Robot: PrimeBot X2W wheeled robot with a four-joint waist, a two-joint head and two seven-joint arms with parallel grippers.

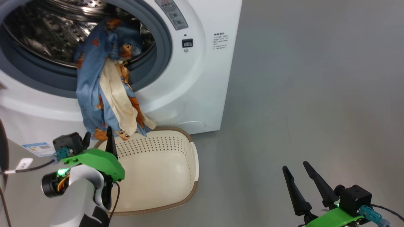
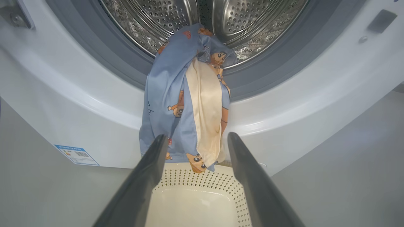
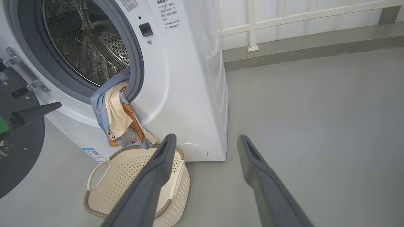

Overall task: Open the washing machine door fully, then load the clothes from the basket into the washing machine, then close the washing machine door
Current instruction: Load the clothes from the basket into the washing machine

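Door [image 3: 22, 164] of the washing machine [image 1: 202, 78] stands swung wide to the left, so opening is judged complete. Clothes [image 1: 104, 88] lie half loaded: upper part inside the machine's drum [image 1: 47, 37], remainder draped over its lower lip and hanging down its front to the basket [image 1: 164, 170], which sits on the floor against the machine. Left end effector [image 1: 98, 134] is released, holding nothing, aimed at the hanging hem, apparently placed to gather it. Right end effector [image 1: 295, 166] is likewise released, idle well right of the machine. Closing looks unsafe until the fabric clears the lip.
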